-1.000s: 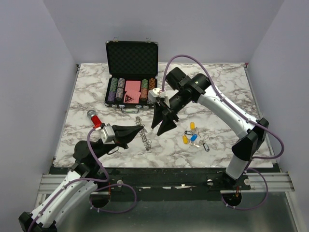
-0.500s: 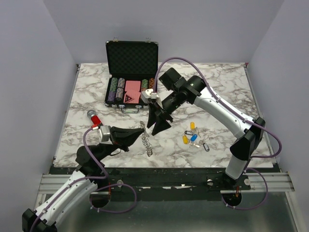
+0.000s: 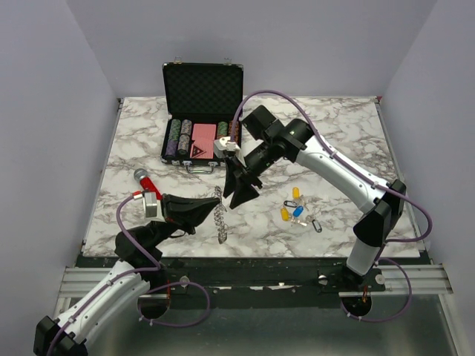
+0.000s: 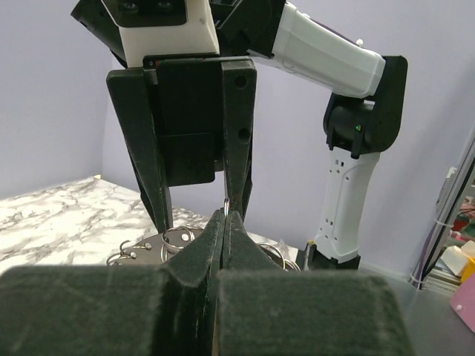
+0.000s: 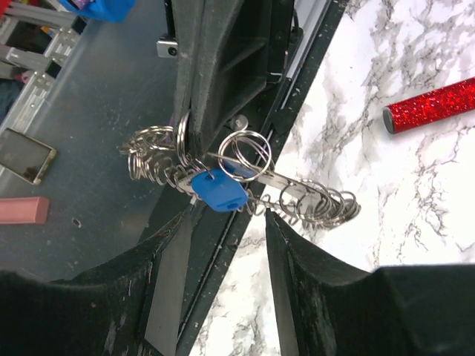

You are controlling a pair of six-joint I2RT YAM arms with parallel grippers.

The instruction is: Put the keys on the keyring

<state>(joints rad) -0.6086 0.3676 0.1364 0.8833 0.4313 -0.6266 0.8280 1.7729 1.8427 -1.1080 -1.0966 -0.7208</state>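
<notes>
Your left gripper [image 4: 225,221] has its fingers pressed together on a wire loop of the keyring [image 5: 297,194]. It holds the ring up off the table [image 3: 133,133] near the front edge, left of centre. Held that way, the ring hangs free of the marble with its loops fanned out, which leaves the other arm an open side to work at.

Your right gripper [image 3: 239,197] stands just beside it, tips pointing down at the ring, fingers spread and pinching nothing. In its wrist view one blue key [image 5: 217,190] hangs on the ring, directly between the spread fingers; nothing shows them touching it.

The loose keys [image 3: 295,208], with yellow, blue and dark heads, lie in a small cluster on the table to the right, well apart from the ring.

Judgement: one key is on and the rest are not yet threaded. The right arm must stay at the ring and close its fingers by the blue key while you keep the left grip firm. A slack pinch on so thin a wire could let the ring swing or drop.

The chip case [image 3: 202,111] at the back and the red tube [image 3: 146,180] play no part.
</notes>
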